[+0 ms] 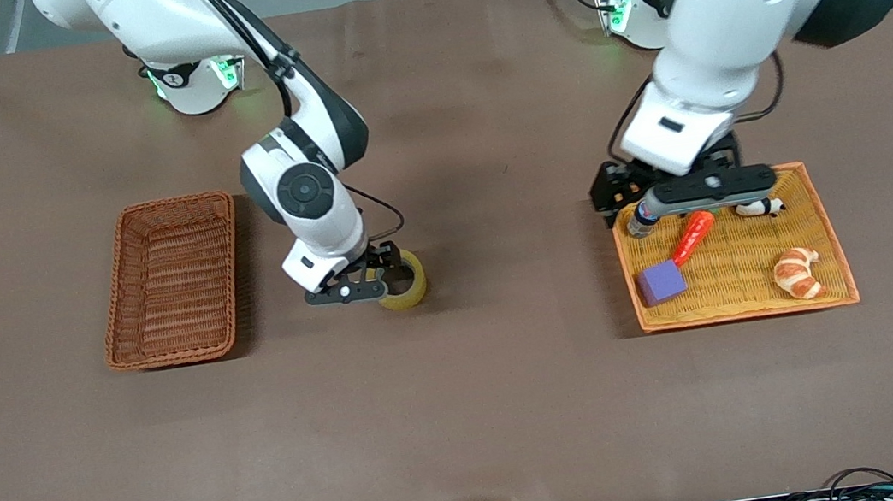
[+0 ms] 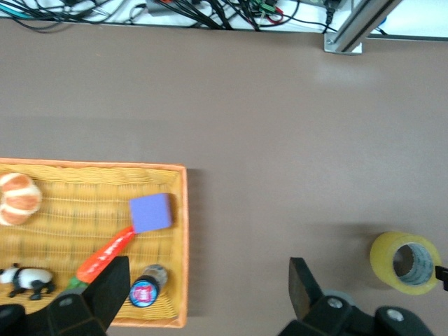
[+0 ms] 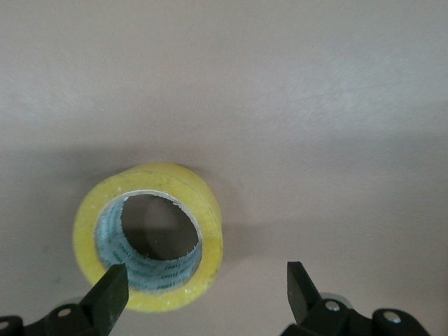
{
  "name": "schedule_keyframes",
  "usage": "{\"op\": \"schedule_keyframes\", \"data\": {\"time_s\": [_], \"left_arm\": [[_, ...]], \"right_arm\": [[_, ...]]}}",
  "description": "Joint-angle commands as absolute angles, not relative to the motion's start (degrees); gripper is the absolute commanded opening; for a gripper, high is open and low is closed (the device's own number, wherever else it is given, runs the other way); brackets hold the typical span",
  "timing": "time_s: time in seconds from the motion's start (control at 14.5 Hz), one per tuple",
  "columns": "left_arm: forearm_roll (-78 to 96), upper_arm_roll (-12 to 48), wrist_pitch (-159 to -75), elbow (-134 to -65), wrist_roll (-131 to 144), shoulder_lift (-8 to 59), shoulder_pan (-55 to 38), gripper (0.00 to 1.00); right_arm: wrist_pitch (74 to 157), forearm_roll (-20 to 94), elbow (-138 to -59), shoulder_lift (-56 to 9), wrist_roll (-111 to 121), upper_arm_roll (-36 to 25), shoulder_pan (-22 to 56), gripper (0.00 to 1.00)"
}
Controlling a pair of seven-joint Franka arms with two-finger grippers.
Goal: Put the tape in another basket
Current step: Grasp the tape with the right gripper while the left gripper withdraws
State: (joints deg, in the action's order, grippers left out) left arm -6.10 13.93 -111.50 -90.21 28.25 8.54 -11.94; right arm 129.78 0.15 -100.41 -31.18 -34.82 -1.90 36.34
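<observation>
Grasp step: right gripper [image 1: 360,283], jaws spread, over packing tape [image 1: 403,280] at frame centre; next, closing, carrying to wicker basket [image 1: 172,278]; left gripper [image 1: 685,197] waits, jaws spread.

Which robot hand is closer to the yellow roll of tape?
The right gripper. It hangs right over the yellowish packing tape roll, fingers open beside it. The left gripper waits over the flat yellow-orange woven tray, toward the left arm's end of the table.

White arms, apparently black grippers
</observation>
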Motion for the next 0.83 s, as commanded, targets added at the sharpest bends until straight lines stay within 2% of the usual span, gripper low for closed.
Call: {"op": "schedule_keyframes", "data": {"time_s": [0.0, 0.28, 0.55, 0.69, 0.76], "left_arm": [[-6.24, 14.77, -107.76, -89.47, 24.54, 5.11, -9.32, 1.0], [-6.06, 13.19, -103.45, -89.56, 18.29, 1.85, -7.73, 1.0], [-0.56, 7.49, -101.96, -90.35, 16.97, 0.88, -8.09, 0.99], [1.93, 4.93, -101.51, -92.1, 13.55, -0.35, -8.17, 0.98], [2.11, 4.4, -101.95, -94.02, 12.4, -1.66, -8.0, 0.98]], "right_arm": [[132.53, -1.49, -100.2, -33.92, -36.83, -2.64, 37.79, 1.0], [135.6, -2.28, -100.72, -36.29, -36.83, -2.9, 37.79, 1.0], [138.42, -2.99, -101.95, -37.0, -37.44, -3.25, 37.88, 0.99], [139.22, -3.08, -102.3, -37.0, -37.53, -3.34, 37.88, 0.87], [139.31, -3.08, -102.39, -37.0, -37.88, -3.34, 37.88, 0.75]]}}
